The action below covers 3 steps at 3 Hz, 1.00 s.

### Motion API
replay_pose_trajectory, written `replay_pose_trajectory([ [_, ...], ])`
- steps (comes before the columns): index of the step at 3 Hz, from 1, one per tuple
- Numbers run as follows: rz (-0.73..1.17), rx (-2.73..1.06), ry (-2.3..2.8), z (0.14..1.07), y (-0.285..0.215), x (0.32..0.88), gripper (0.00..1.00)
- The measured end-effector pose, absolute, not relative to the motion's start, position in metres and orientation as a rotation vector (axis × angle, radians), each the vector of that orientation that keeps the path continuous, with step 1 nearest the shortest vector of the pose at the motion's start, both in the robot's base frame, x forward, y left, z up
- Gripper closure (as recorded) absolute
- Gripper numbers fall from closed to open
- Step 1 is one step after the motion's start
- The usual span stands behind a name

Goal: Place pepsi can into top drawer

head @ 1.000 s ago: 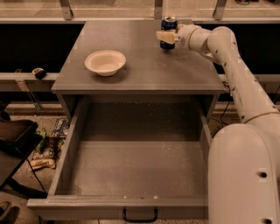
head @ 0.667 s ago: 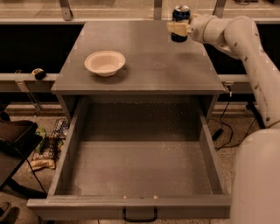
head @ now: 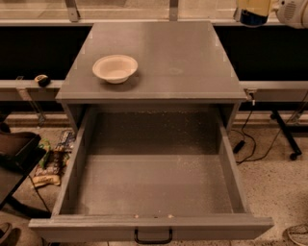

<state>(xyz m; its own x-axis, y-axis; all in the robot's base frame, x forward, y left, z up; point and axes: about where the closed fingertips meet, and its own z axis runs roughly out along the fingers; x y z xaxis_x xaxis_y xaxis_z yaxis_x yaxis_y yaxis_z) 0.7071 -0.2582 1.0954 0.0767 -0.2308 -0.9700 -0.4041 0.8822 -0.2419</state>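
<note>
The pepsi can (head: pixel 251 20) is at the top right edge of the view; only its dark blue lower part shows. My gripper (head: pixel 254 10) is shut on it and holds it in the air, past the cabinet's back right corner. The top drawer (head: pixel 154 180) is pulled wide open below the cabinet top, with a speckled grey floor that holds nothing. Its grey front panel (head: pixel 149 225) and small black handle (head: pixel 153 236) are at the bottom of the view. The can is high above and behind the drawer, off to its right.
A white bowl (head: pixel 115 68) sits on the left of the grey cabinet top (head: pixel 183 57). Cables (head: pixel 250 139) and a stand's wheeled foot (head: pixel 288 144) lie on the floor to the right. Clutter and a dark chair (head: pixel 19 153) are on the left.
My gripper has lifted the can off the back of the cabinet top and carried it up and to the right. Most of the arm has left the view.
</note>
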Motion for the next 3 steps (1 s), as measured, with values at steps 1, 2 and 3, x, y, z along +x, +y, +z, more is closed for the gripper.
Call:
replay_pose_trajectory([
  [1,0.140,-0.534,1.574,1.085,-0.255,0.632,1.00],
  [2,0.194,-0.544,1.659,1.026,-0.266,0.577,1.00],
  [3,0.194,-0.544,1.659,1.026,-0.266,0.577,1.00],
])
